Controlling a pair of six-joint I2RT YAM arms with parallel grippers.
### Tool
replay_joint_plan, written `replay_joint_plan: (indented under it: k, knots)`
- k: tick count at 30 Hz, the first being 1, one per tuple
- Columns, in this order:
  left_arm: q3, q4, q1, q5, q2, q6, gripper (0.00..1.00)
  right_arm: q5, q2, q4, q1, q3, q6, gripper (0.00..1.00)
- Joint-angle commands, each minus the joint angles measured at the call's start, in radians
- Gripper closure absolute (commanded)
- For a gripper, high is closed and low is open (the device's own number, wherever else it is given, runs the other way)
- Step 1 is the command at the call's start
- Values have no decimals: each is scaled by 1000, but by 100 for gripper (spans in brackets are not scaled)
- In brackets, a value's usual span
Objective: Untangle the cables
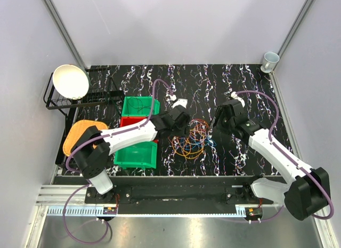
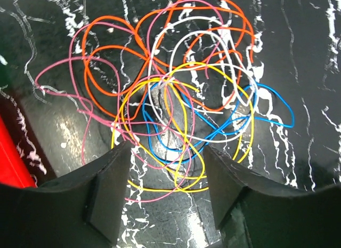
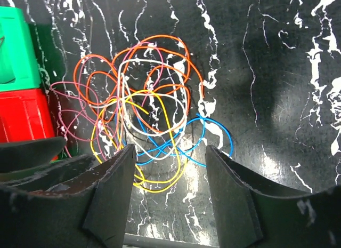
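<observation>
Black, white-veined counter (image 1: pixel 240 82) fills the space between pale grey walls, and the cables (image 1: pixel 193 140) lie on it in one loose knot near the middle, between the two wrists.

Seen from above, the knot sits at about 4 o'clock from the left arm (image 1: pixel 133 132) wrist and at about 8 o'clock from the right arm (image 1: pixel 266 144) wrist. The left is the nearer; its jaws hang over the knot's 10 o'clock edge. Both pairs of jaws are spread and pinch nothing.

In the left wrist view a yellow loop (image 2: pixel 160 186) crosses the gap between the fingers (image 2: pixel 106 194) on the counter below. Whether the tips touch it I cannot tell. In the right wrist view the knot lies ahead and toward 11 o'clock.

The heap is roughly round, with no clear long axis. Its handles are the strays: a blue loop (image 2: pixel 272 106) pokes out at 3 o'clock and a pink loop (image 2: pixel 58 80) at 9 o'clock in the left wrist view.

The green and red bins (image 1: pixel 137 156) crowd the knot's 9 o'clock side. Bare counter lies at 12 and 3 o'clock, so pulling strands that way looks safest.
</observation>
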Motion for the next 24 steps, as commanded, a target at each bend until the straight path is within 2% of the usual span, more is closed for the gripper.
replay_joint_plan:
  k: [1, 4, 9, 16, 21, 24]
  knots:
    - [8, -18, -33, -123, -10, -73, 36, -78, -34, 38, -13, 1, -39, 39]
    - [42, -80, -42, -177, 10, -102, 30, -127, -31, 40, -13, 0, -50, 39]
    - [31, -196, -65, -313, -7, -248, 27, -161, -40, 30, -13, -8, -57, 39]
    - [-29, -243, -73, -375, -58, -472, 3, -187, -20, 30, -13, -2, -62, 39]
    - [-76, -213, -70, -399, -79, -523, 1, -204, -14, 34, -13, -2, -51, 39]
    - [-107, -164, -56, -363, -72, -523, 1, -207, -17, 34, -13, -5, -50, 39]
